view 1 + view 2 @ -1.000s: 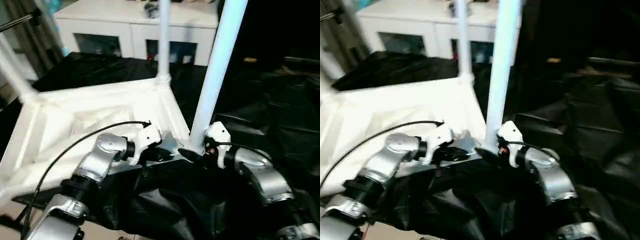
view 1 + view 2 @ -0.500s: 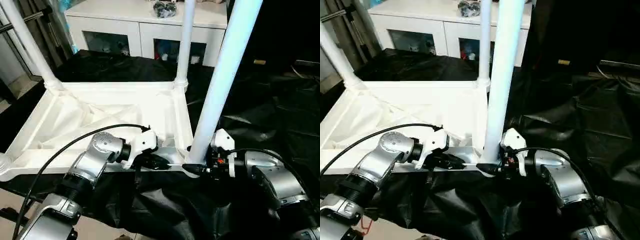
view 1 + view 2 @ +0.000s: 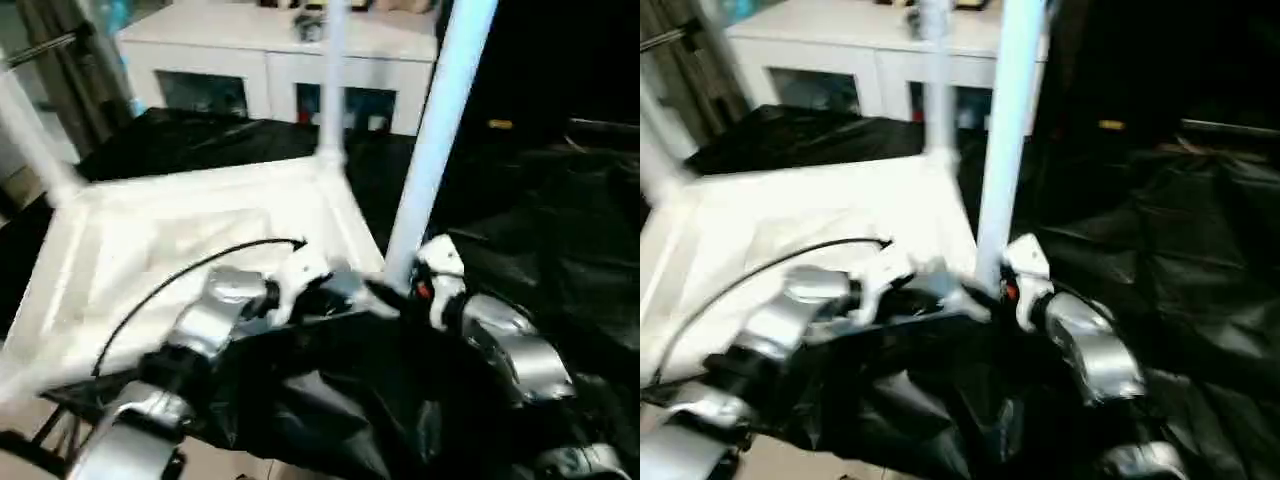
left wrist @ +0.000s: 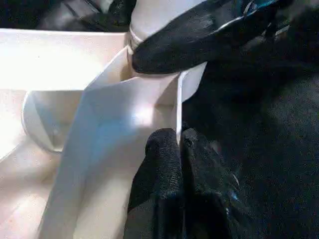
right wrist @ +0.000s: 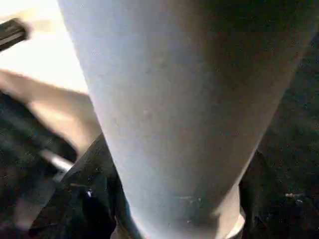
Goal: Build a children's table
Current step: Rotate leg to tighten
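Right gripper (image 3: 392, 292) jaws are narrowing around the near leg (image 3: 430, 150); left gripper (image 4: 178, 142) jaws are pinching tabletop (image 3: 130, 250) rim, steadying seating.

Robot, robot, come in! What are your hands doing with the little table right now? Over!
Left gripper pinching tabletop edge. Right gripper around base of near leg, at corner socket. Three legs standing. Nothing blocking.

White table leg (image 5: 174, 114) rises close before the camera, narrowest at its base. Black fingers (image 5: 94, 199) sit on both sides of that base. White tabletop (image 5: 45, 64) behind; black sheet (image 5: 294, 149) beside.
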